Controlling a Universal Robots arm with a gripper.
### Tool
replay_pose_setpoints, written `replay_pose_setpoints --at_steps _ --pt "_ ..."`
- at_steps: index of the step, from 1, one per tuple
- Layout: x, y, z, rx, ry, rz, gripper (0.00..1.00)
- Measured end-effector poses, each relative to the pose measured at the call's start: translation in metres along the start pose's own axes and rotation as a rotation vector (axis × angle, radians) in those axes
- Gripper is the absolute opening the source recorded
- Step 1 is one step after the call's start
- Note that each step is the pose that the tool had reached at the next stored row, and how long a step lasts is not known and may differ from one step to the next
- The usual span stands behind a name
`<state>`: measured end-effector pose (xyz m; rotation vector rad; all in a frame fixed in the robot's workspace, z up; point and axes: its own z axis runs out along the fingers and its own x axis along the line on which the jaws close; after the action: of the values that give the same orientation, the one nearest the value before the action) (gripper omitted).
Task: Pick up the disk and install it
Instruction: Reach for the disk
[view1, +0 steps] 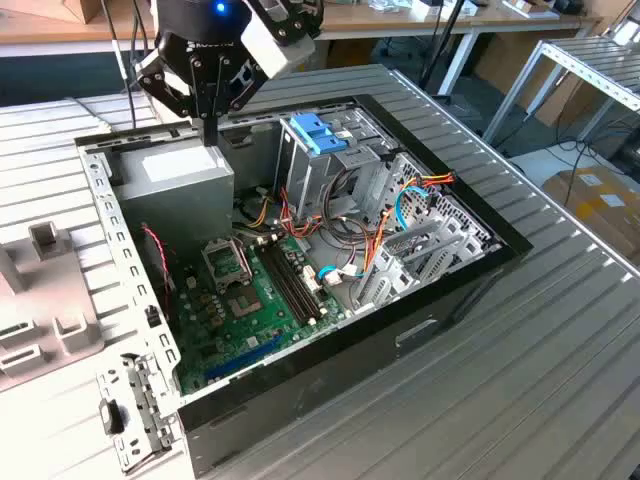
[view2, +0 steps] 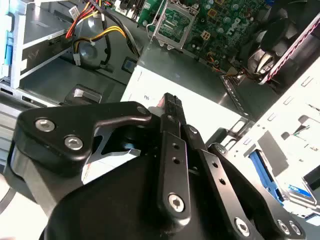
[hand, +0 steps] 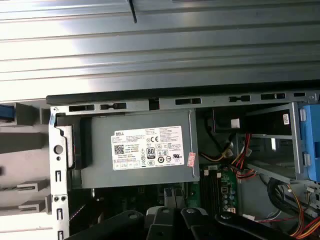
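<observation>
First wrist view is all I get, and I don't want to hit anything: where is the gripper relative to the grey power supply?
Observer: In the exterior view the gripper hangs close over the top of the power supply; I cannot tell whether it touches.
Operator: Is it carrying anything?
Observer: No; in the second wrist view its fingers are shut together with nothing between them.
Operator: What stands next to the power supply?
Observer: At the exterior view's right of it, a drive cage with a light blue bracket on top.
</observation>
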<state>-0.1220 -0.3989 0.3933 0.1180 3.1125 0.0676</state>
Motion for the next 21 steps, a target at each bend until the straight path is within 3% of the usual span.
replay_pose_setpoints --at_steps 6,21 --pt "0.0048 -0.0004 -0.0001 0.0000 -0.0001 0.000 0.11" --pt "0.0083 -0.0006 -0.0002 0.0000 0.0000 0.000 0.11"
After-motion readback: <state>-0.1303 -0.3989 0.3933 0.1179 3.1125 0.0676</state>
